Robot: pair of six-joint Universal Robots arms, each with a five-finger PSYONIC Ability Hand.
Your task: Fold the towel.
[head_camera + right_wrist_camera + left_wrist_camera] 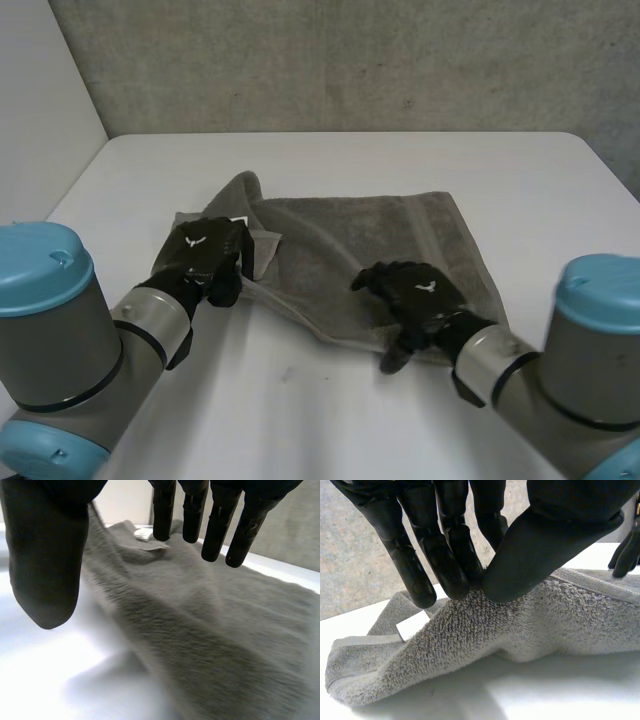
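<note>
Here left robot hand pinches towel fold beside white tag; right robot hand released, over towel.

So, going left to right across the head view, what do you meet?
Left arm → left hand, pinching the towel's left end → towel → right hand, open over the towel's near edge → right arm.

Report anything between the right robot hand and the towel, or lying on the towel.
Nothing visible does. The right robot hand is open above the near edge of the towel, with bare cloth beneath it. The left robot hand pinches a raised fold beside the white tag.
</note>
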